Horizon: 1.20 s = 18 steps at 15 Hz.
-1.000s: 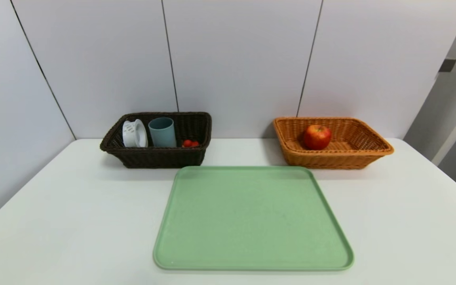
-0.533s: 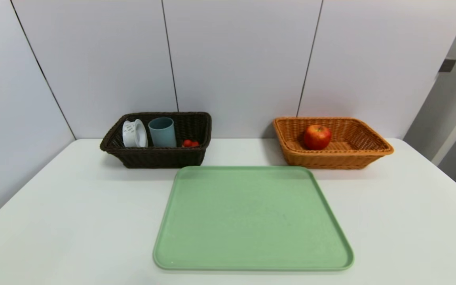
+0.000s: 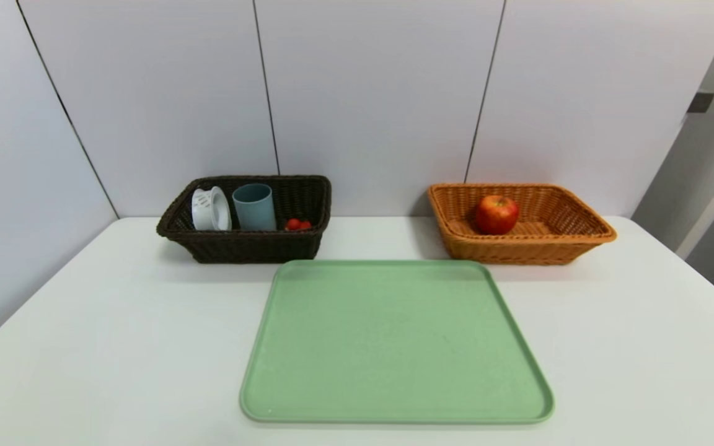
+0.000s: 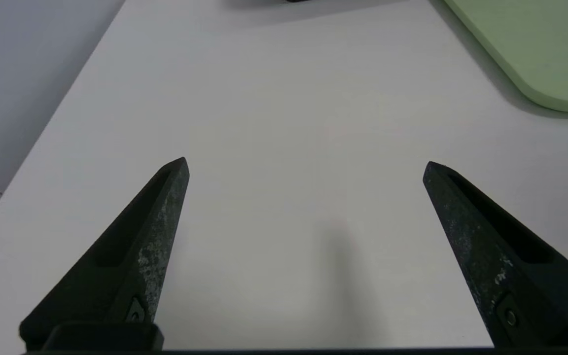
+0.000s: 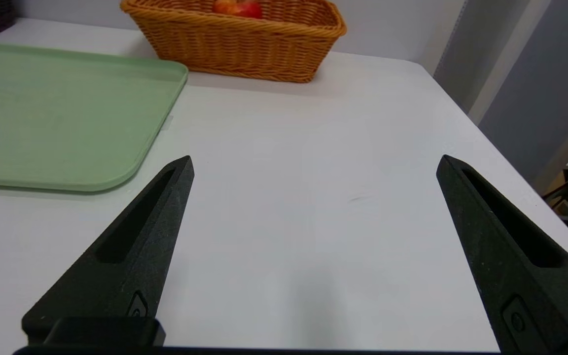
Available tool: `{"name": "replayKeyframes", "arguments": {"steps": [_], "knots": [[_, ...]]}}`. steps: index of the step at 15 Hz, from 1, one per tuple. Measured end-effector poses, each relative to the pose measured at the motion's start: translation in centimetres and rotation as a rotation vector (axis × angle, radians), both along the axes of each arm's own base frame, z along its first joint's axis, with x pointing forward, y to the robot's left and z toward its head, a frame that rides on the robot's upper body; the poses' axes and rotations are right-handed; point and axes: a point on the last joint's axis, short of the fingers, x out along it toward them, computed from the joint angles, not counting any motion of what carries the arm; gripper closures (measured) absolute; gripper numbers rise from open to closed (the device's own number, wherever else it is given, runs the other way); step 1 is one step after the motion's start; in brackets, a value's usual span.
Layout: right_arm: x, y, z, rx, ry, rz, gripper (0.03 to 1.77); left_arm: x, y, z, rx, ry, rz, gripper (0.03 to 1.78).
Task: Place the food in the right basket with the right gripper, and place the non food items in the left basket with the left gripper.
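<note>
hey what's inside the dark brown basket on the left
Inside the dark brown basket: a white perforated round piece on edge, an upright blue-grey cup and small red items. The near wall hides the basket floor and their lower parts.

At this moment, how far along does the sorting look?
Sorting looks finished: the green tray is bare, the apple sits in the orange basket, cup and white ring in the dark basket. Left gripper and right gripper are open, holding nothing. A small red item in the dark basket may be misplaced food.

A plain lab-like room: bare white table (image 3: 115,347), grey panelled wall (image 3: 369,93).
</note>
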Motion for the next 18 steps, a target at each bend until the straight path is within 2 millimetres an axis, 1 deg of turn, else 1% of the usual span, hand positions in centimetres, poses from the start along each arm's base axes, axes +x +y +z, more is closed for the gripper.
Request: {"name": "replayKeyframes", "arguments": {"steps": [2,6,8,11,18], "knots": [[0.04,0.01,-0.17,-0.001,0.006,0.007,0.10,-0.24,0.01,-0.45,-0.020,0.010,0.001,0.12],[0.05,0.02,-0.21,-0.001,0.007,0.010,0.10,-0.76,0.00,-0.60,-0.034,-0.052,-0.009,0.12],[0.14,0.11,-0.48,0.001,0.016,0.047,0.10,-0.95,0.00,-0.63,-0.035,-0.080,-0.010,0.12],[0.28,0.19,-1.01,0.029,0.037,0.084,0.10,-1.05,0.02,-0.72,-0.045,-0.098,-0.003,0.12],[0.31,0.18,-1.05,0.046,0.034,0.081,0.10,-1.08,0.02,-0.75,-0.046,-0.102,-0.003,0.12]]}}
